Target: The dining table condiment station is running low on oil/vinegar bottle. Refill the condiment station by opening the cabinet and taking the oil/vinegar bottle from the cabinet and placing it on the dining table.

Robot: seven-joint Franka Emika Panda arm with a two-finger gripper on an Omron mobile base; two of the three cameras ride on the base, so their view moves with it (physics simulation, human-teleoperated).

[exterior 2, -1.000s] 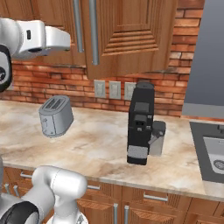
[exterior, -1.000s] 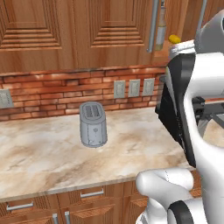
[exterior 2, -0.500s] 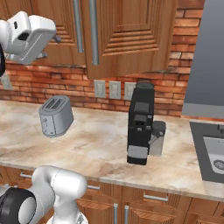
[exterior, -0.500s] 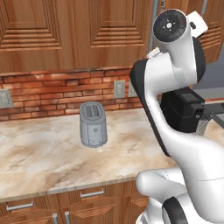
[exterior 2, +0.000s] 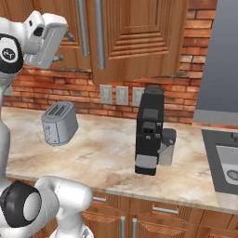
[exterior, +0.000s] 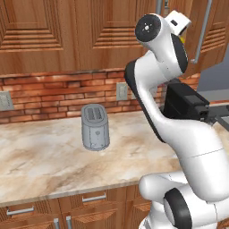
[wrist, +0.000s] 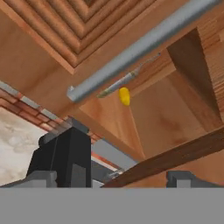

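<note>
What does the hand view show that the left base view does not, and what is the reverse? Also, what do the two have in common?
Hand view: the inside of the cabinet past its ajar door, with a small yellow object in it, too small to identify, and the open end effector.
Left base view: the grey toaster, the wall outlets and the drawers under the counter.
Both: the black coffee machine, the silver bar handle, the brick wall and the marbled counter.

Grey toaster (exterior: pixel 95 127) on marbled counter (exterior: pixel 40 161); black coffee machine (exterior 2: pixel 149 130) well apart
</note>
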